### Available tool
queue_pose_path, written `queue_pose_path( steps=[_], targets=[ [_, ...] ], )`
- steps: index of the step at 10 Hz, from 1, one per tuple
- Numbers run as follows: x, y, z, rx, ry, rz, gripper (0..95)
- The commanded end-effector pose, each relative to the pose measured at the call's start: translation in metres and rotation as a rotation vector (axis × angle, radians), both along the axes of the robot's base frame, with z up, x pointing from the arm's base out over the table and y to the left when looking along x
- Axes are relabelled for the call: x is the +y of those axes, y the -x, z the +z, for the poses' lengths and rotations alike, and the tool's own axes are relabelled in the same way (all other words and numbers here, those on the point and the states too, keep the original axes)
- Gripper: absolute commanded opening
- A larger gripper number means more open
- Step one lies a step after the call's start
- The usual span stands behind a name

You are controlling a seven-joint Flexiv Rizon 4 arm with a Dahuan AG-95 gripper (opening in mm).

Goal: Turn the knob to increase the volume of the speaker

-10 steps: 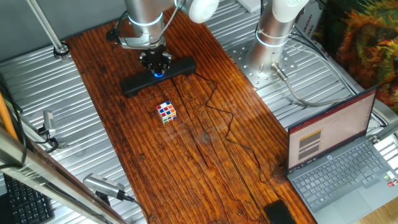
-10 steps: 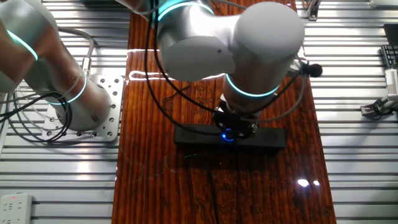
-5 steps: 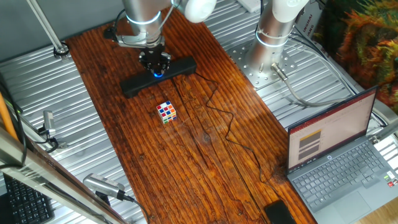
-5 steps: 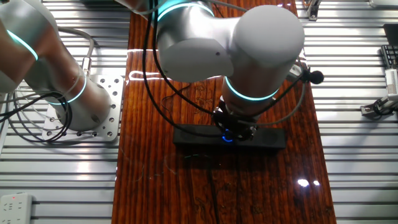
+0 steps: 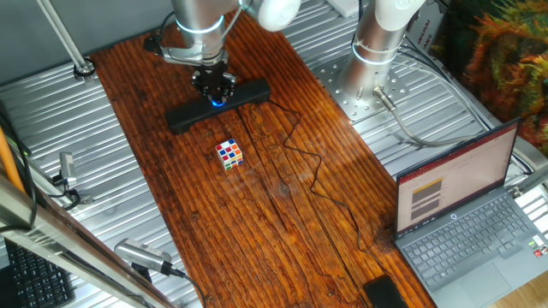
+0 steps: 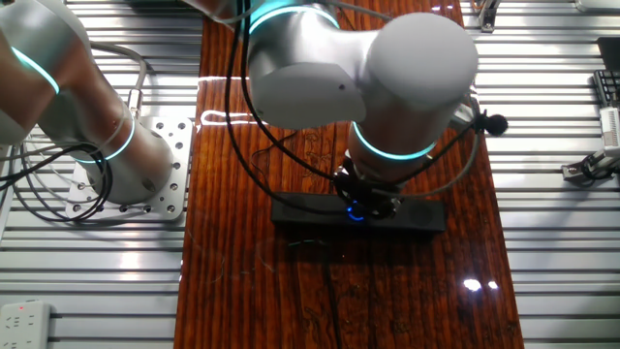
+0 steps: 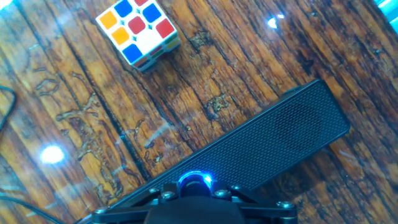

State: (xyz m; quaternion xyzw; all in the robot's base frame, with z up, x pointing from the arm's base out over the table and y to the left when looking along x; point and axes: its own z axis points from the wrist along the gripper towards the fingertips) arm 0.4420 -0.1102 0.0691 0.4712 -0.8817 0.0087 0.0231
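We see the gripper (image 5: 214, 92) set straight down on the middle of the speaker (image 5: 190, 115), which lies flat across the wooden table (image 5: 257, 214) near its far end in one fixed view. The knob (image 5: 218, 102) shows only as a blue glow at the gripper's foot. From the other fixed view the gripper (image 6: 366, 206) again sits over the speaker (image 6: 421, 215), and the blue ring of the knob (image 6: 356, 213) peeks out below it. The arm's big silver joints hang above and hide much of the bar's middle.

In the hand view the speaker (image 7: 273, 146) runs slantwise, its mesh face clear, and the knob (image 7: 194, 182) glows at the bottom edge, right against the gripper's black body. The fingers seem to be around the knob, but we cannot tell whether they are closed on it.

A cube (image 5: 229, 153) rests on the table near the speaker, apart from it; in the hand view the cube (image 7: 138, 29) lies well clear of the bar. A thin cable (image 5: 300, 158) winds from the speaker along the wood. A laptop (image 5: 467, 214) stands open off the table's side.
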Motion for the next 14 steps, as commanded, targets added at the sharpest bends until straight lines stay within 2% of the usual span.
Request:
queue_pose_path(
  steps=[1, 2, 4, 7, 9, 10, 11, 12, 13, 14],
  targets=[
    [0.0006, -0.0022, -0.0005, -0.002, -0.014, -0.008, 0.0],
    [0.0006, -0.0022, -0.0007, -0.004, -0.007, -0.012, 0.0],
    [0.0005, -0.0021, -0.0006, 0.002, -0.017, -0.038, 0.0],
    [0.0005, -0.0022, -0.0009, -0.012, -0.015, -0.035, 0.0],
    [0.0003, -0.0021, -0.0008, -0.01, -0.016, -0.034, 0.0],
    [0.0001, -0.0019, -0.0006, -0.003, -0.03, -0.036, 0.0],
    [0.0001, -0.0019, -0.0005, -0.004, -0.03, -0.033, 0.0],
    [0.0001, -0.002, -0.0007, -0.008, -0.021, -0.016, 38.0],
    [0.0001, -0.002, -0.0009, -0.007, -0.014, -0.008, 38.0],
    [0.0001, -0.002, -0.0009, -0.005, -0.012, -0.004, 57.0]
  ],
)
